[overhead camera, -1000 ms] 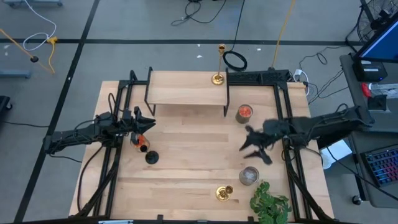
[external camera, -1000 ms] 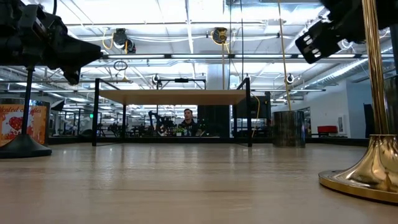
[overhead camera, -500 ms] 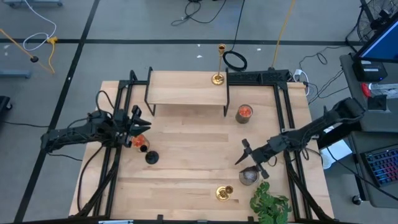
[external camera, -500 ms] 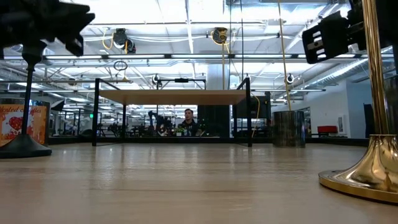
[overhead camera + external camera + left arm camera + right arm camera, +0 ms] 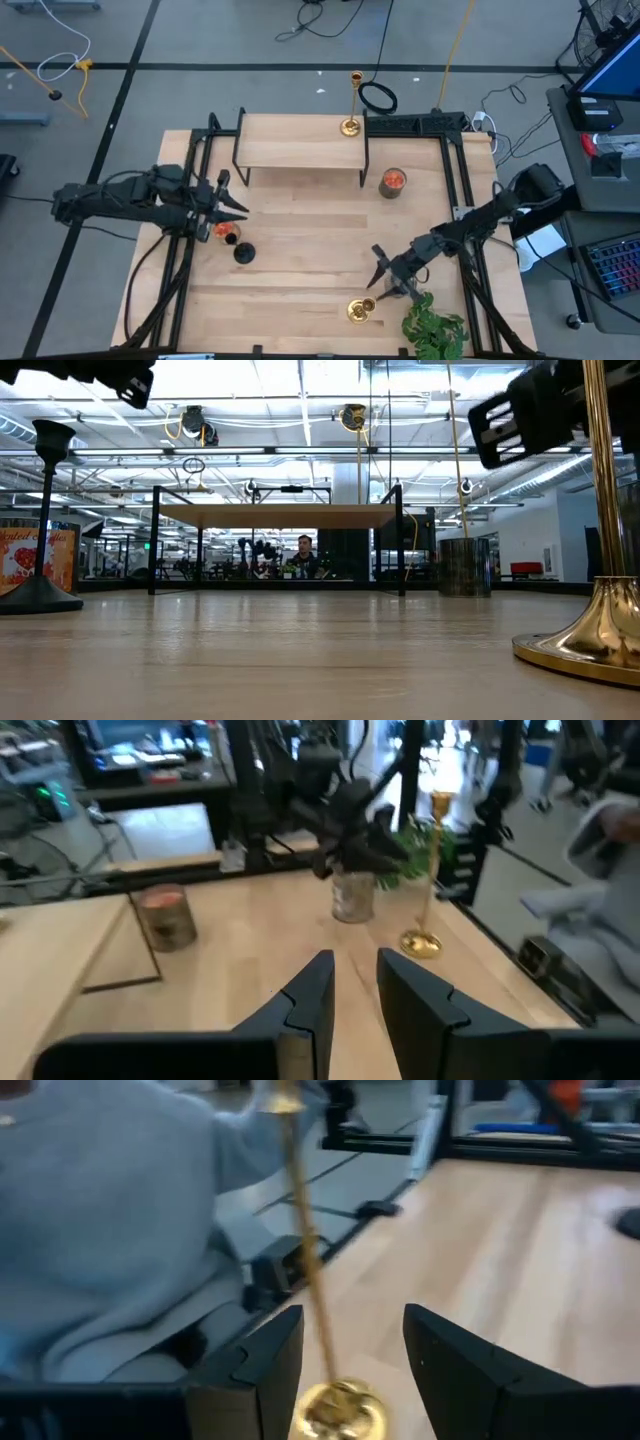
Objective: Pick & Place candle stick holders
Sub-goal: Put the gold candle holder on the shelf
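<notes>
A black candlestick (image 5: 243,252) stands on its round base at the table's left; the low view shows its stem (image 5: 42,510). One gold candlestick (image 5: 350,122) stands on the raised wooden shelf (image 5: 300,142) at the far side. Another gold candlestick (image 5: 360,310) stands on its base near the front edge, and it also shows in the right wrist view (image 5: 305,1250) and the low view (image 5: 598,510). My left gripper (image 5: 232,197) is open and empty, above and just beyond the black candlestick. My right gripper (image 5: 375,270) is open and empty, just on the far side of the near gold candlestick, whose stem stands ahead of the fingers.
A red-orange jar (image 5: 225,232) stands beside the black candlestick, and another (image 5: 393,182) stands at the far right. A grey jar (image 5: 352,895) sits under my right arm. A green plant (image 5: 432,330) is at the near right corner. Black frame rails run along both sides.
My left gripper has risen away from the top of the black candlestick, which stays standing where it was. My right gripper has moved toward the table's near edge and down, toward the near gold candlestick.
</notes>
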Motion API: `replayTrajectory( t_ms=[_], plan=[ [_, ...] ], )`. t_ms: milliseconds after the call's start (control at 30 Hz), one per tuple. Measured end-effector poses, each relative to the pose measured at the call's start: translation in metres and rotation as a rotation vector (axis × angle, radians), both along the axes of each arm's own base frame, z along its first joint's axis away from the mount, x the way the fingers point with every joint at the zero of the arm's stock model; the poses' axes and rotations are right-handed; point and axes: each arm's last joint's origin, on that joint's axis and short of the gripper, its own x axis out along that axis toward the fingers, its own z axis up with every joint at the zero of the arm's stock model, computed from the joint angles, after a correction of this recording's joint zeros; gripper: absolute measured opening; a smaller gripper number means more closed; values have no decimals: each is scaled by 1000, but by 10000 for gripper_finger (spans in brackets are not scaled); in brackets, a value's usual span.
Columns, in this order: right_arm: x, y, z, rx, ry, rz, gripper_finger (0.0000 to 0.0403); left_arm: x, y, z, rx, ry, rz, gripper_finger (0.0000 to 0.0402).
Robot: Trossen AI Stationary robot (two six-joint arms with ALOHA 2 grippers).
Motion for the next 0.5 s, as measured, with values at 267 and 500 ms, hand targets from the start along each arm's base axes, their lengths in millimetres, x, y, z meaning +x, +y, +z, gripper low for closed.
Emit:
replayTrajectory(
  t_ms=[267,500],
  plan=[
    [27,19,2,-17,-8,16,169,8,-7,-2,24,14,16,85],
    [35,27,3,-50,-43,38,135,7,-13,-2,11,18,-16,85]
  ],
)
